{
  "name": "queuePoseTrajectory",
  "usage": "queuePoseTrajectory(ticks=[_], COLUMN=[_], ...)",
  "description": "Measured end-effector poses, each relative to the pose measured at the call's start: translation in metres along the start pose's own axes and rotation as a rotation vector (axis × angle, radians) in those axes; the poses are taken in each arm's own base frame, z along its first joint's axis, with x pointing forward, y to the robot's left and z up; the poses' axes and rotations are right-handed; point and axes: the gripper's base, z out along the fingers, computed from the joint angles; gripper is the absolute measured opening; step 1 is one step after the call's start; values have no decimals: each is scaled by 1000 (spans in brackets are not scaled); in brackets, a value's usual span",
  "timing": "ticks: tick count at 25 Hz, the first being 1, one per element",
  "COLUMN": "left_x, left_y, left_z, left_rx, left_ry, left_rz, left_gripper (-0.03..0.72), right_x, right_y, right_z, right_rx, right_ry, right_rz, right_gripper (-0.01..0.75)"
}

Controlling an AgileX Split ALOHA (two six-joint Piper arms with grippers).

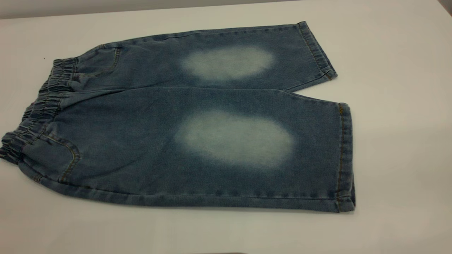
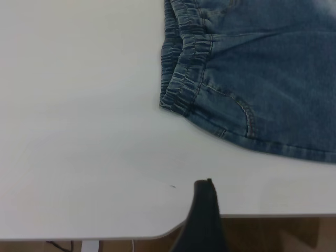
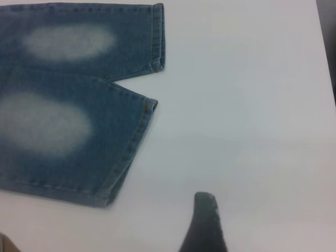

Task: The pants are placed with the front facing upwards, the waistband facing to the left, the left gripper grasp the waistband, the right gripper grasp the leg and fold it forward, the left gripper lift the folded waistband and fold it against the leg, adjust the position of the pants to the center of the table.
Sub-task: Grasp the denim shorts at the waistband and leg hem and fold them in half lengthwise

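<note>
pants [image 1: 183, 130] are lying flat and unfolded on the table [image 1: 399, 116], front side up, filling the middle of the exterior frame. waistband [image 1: 39, 109] is sitting at the left edge of that frame, gathered and ruched, and the two leg hems are pointing toward the right, with a pale faded oval showing on each leg. no fold is made yet, so i am judging that the task is at its very first step: both arms are approaching, and nothing is grasped.

in the exterior view neither arm is showing. in the left wrist view the left claw [image 2: 203, 212] is appearing only as one dark finger at the lower middle of the frame, above bare table and near the table edge, apart from the waistband corner in the upper middle. in the right wrist view the right claw [image 3: 206, 223] is also showing as one dark finger at the lower middle, over bare table, apart from the hem of the nearer leg [image 3: 126, 152]. for both claws i cannot tell how wide the fingers are standing, but neither is holding cloth.

next move, i think, is calling for the left claw to reach the waistband and the right claw to reach the leg hem, pinching the fabric before lifting.
</note>
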Motion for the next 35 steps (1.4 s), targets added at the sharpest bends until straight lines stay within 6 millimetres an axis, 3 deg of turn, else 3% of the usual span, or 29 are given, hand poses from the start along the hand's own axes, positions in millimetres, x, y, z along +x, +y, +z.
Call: queuePoseTrajectory(ticks=[15, 18, 21, 27, 35], left_x=[0, -7, -27, -66, -76], left_y=[0, 0, 3, 18, 29], left_z=[0, 0, 10, 63, 167], left_rx=[-1, -3, -20, -169, -238], left_ry=[0, 7, 81, 252, 466], left_rz=[-4, -49, -79, -196, -205], left_gripper=[559, 559, 559, 559, 559], right_x=[-1, -10, -22, -46, -59], right_y=[1, 4, 9, 12, 17], right_z=[1, 11, 30, 80, 153], right_rx=[-12, -35, -70, -100, -163], right_ry=[13, 86, 203, 336, 412], right_rz=[7, 43, 77, 98, 169], right_gripper=[490, 490, 490, 490, 490])
